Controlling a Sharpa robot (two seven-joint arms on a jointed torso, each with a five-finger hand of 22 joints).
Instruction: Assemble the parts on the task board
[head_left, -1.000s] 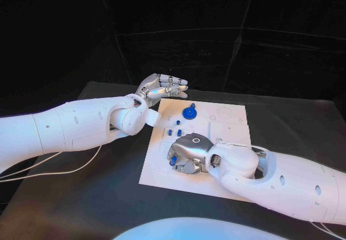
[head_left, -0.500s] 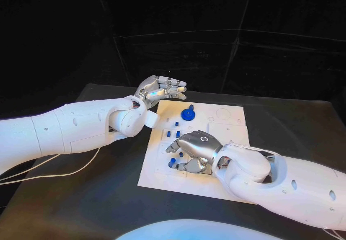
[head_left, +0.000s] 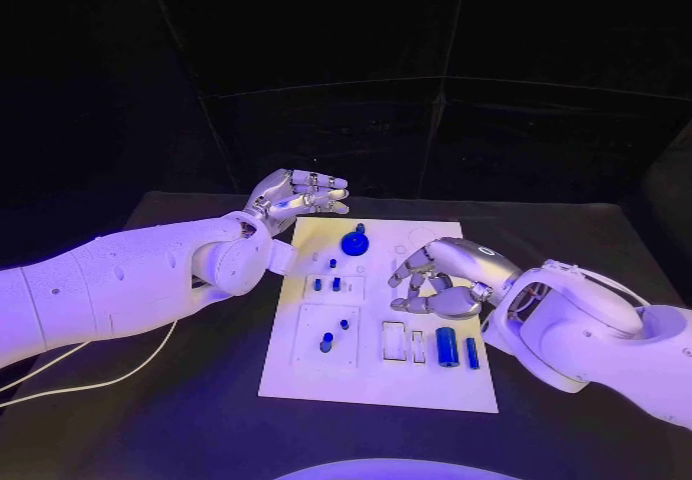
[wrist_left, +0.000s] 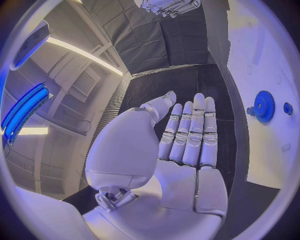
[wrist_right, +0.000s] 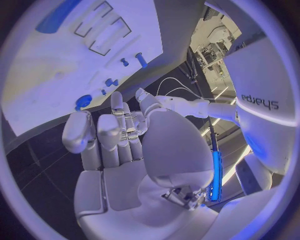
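Black table (head_left: 173, 420) carries my white task board (head_left: 378, 385) mid-frame, dotted with small blue parts (head_left: 447, 346) and a blue gear (head_left: 353, 241). My right hand (head_left: 450, 275) hovers above it, fingers curled, empty; farther off, my left hand (head_left: 296, 192) is empty too, fingers straight.

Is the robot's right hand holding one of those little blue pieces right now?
No, in the head view the right hand hovers over the task board with curled fingers and nothing in them.
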